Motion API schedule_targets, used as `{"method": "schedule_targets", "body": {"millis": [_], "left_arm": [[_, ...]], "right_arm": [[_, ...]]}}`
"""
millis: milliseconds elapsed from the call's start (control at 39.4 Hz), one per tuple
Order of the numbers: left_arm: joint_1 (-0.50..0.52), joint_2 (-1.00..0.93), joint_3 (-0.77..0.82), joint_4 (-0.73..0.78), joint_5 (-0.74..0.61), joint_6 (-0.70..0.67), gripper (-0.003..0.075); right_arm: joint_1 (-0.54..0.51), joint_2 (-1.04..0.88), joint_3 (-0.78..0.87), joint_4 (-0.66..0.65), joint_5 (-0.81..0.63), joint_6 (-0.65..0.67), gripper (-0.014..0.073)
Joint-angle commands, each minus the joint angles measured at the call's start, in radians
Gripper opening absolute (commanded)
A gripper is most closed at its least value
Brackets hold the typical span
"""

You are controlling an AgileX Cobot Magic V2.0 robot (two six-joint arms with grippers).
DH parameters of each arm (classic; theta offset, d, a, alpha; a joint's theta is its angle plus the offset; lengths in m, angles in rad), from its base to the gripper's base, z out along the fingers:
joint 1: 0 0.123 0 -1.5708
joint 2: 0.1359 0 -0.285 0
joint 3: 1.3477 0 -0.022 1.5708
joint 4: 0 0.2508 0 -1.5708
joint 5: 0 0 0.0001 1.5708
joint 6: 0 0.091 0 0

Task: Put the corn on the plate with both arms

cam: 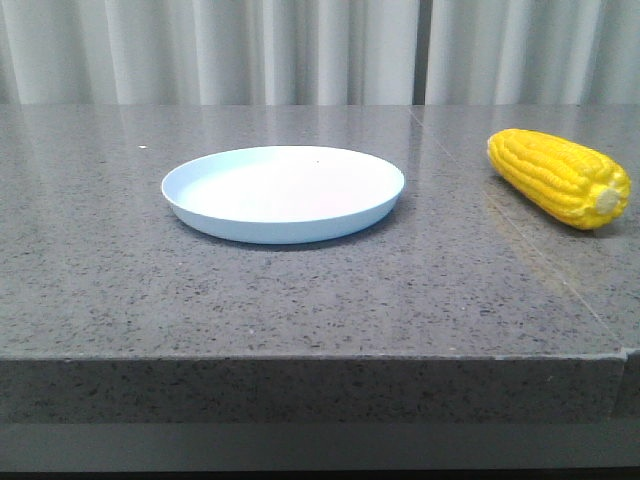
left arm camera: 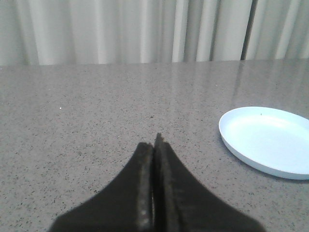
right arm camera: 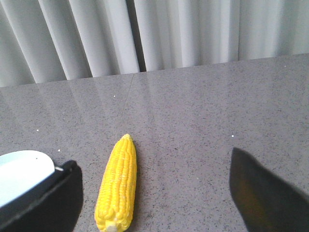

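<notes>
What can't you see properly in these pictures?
- Front view: neither gripper shows; both arms are outside the frame.
- Left wrist view: the corn is out of frame, and the plate is cut off by the picture's edge.
- Right wrist view: the picture's edge cuts off most of the plate.
- Left gripper: only its closed dark tips show.
- The underside of the corn is hidden in every view.

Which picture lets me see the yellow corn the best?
The front view: the whole corn shows, lying on the table right of the plate. The right wrist view shows nearly all of it too, between the open right hand. The left wrist view shows none.
</notes>
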Motion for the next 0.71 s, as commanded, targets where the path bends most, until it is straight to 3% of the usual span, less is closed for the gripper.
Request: {"method": "schedule_targets", "body": {"millis": [0,686], "left_arm": [[-0.006,-0.015,-0.025,-0.004,-0.108,-0.001,-0.0020],[-0.006,-0.019,-0.024,-0.004,-0.108,-0.001,-0.0020]], "right_arm": [[-0.007,0.013,-0.034,0.001,-0.087,-0.010,0.0640],[-0.007,0.014,-0.034,0.001,-0.141,-0.010,0.0640]]}}
